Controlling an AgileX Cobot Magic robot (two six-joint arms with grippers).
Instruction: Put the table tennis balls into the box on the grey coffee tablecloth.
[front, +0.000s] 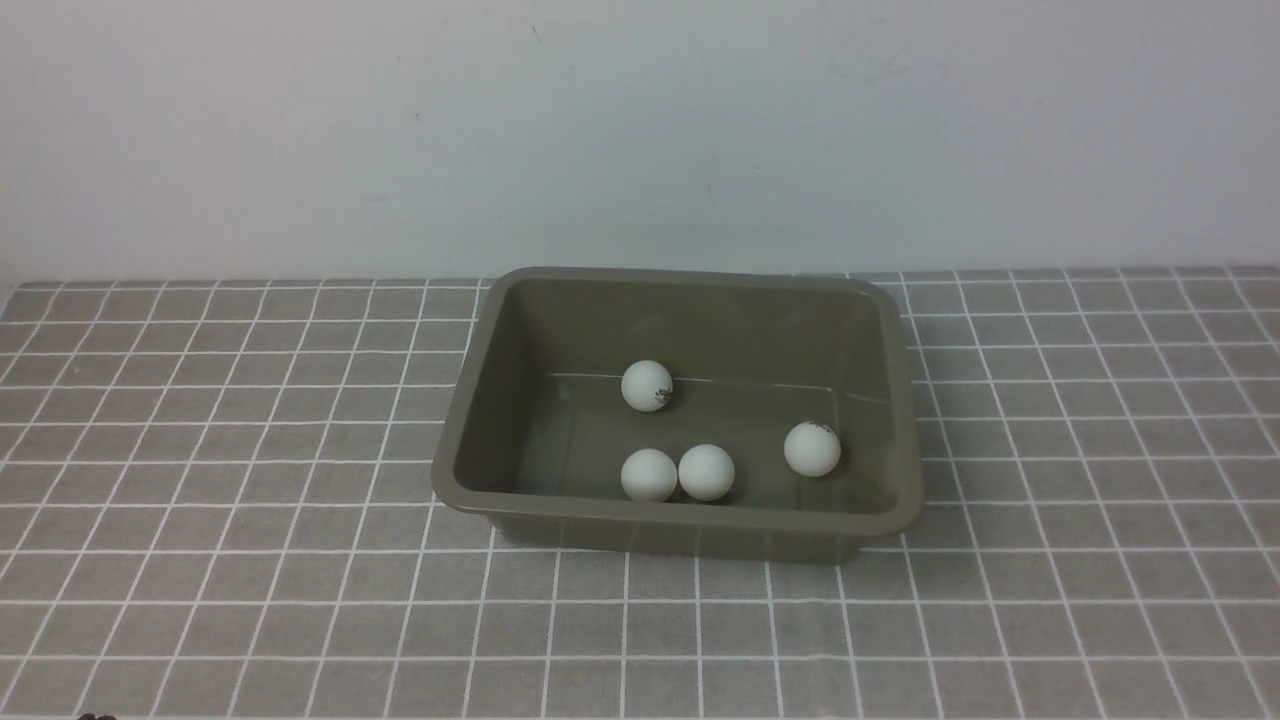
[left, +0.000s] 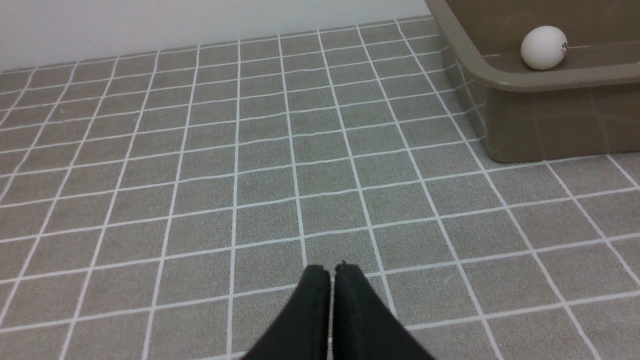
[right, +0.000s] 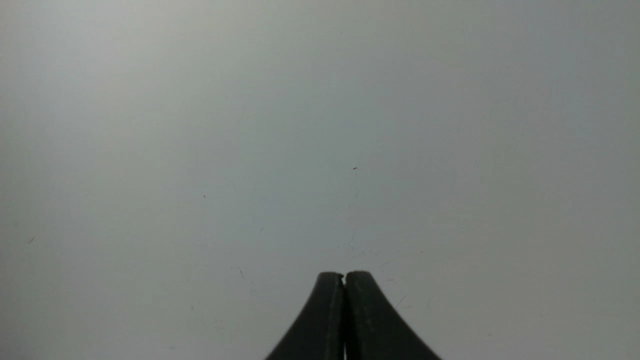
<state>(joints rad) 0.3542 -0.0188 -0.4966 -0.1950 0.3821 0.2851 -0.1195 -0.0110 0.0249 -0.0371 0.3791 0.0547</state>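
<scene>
So all four of the small matte white table tennis balls are sitting inside the big rectangular olive-brown plastic box (front: 905, 400), which rests on the grey-brown tablecloth with the thin white grid lines (front: 220, 480), roughly in the middle and close to the pale wall (front: 640, 130). One ball with a dark logo (front: 647, 386) is toward the back of the box floor. Two plain ones sit at the near wall, the left ball of the pair (front: 649, 474) and the right ball of the pair (front: 706, 472), touching or just about. The fourth ball (front: 812, 449) is off to the right side with a small dark mark on top, apart from the others.

Neither arm shows in the front view. The left gripper (left: 332, 272) shows in its wrist camera hanging low over bare cloth, angled down and forward, with its black fingers (left: 312, 310) pressed together and nothing between them. The box corner and one ball are off ahead of it, well clear of the fingertips.

The right gripper (right: 344, 277) is pointed at the plain pale wall, fingers (right: 320, 320) pressed together too, empty, no cloth or box in its view.
</scene>
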